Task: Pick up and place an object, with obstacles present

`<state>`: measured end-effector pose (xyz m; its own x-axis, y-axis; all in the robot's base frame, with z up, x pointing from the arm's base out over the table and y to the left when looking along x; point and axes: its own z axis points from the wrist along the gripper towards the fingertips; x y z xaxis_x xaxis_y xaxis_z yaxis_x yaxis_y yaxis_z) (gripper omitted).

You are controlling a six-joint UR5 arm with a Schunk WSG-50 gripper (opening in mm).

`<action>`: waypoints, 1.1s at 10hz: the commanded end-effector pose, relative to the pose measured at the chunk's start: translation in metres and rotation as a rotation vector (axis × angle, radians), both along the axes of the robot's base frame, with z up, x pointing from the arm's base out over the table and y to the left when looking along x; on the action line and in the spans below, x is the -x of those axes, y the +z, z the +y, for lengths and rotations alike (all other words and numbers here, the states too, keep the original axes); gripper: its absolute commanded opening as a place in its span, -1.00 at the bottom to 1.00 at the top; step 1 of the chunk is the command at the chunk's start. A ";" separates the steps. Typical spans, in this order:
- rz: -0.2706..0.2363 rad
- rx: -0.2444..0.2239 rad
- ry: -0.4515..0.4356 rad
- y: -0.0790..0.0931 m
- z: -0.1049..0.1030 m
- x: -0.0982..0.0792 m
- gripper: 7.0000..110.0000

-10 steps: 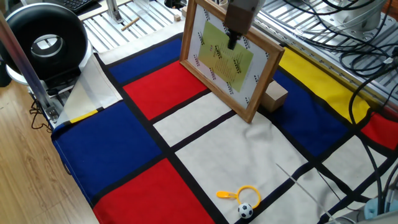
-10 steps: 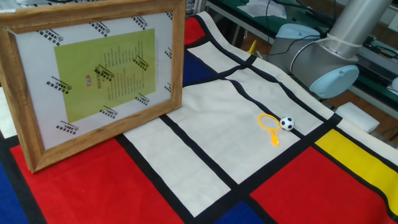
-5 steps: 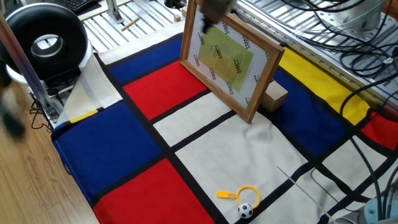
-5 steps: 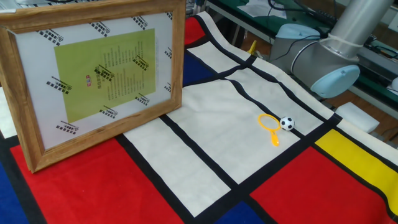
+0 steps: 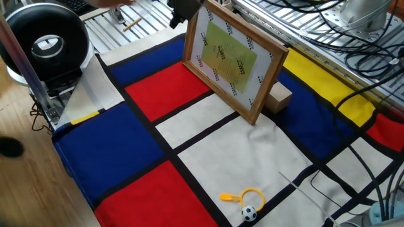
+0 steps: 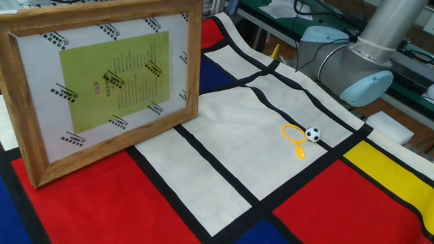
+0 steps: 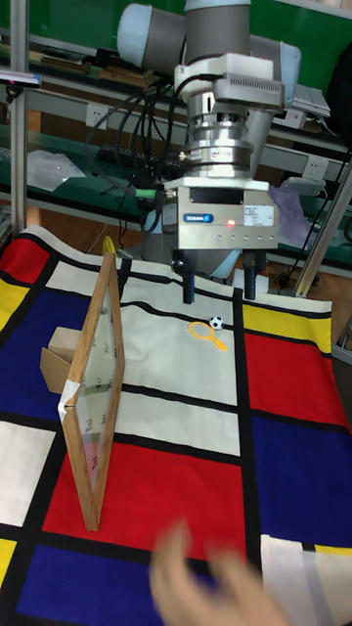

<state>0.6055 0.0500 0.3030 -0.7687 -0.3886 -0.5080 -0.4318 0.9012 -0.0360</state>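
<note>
Cube (image 7: 57, 360) at far left in the tall fixed view: small, plain wood, sits on the counter (image 7: 293, 391) just behind the leaning picture frame (image 7: 98, 411), perhaps propping it; cannot tell whether touching. Picture frame next, seen edge-on, stands squarely between cube and gripper. Gripper (image 7: 218, 286) to the right, hangs high over the printed side of the picture frame, fingers (image 7: 188, 286) pointing down, spread wide, clasping nothing and touching nothing. Probably calls for a path up and over the picture frame, or round its end, then down onto the hidden side. Yellow ring (image 7: 203, 331) and football (image 7: 216, 322) beyond the gripper, well apart from the cube.
</note>
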 end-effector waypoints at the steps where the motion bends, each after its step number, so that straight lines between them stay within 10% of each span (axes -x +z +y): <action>1: -0.061 0.096 0.054 0.001 -0.018 -0.022 0.15; 2: -0.098 0.091 0.099 0.001 -0.009 -0.033 -0.71; 5: -0.108 0.081 0.123 0.009 0.003 -0.024 -0.71; 6: -0.086 0.085 0.114 0.009 0.002 -0.015 -0.28; 11: -0.085 0.068 0.119 0.008 0.006 -0.017 -0.28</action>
<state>0.6232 0.0537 0.3090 -0.6724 -0.5139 -0.5327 -0.5253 0.8383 -0.1458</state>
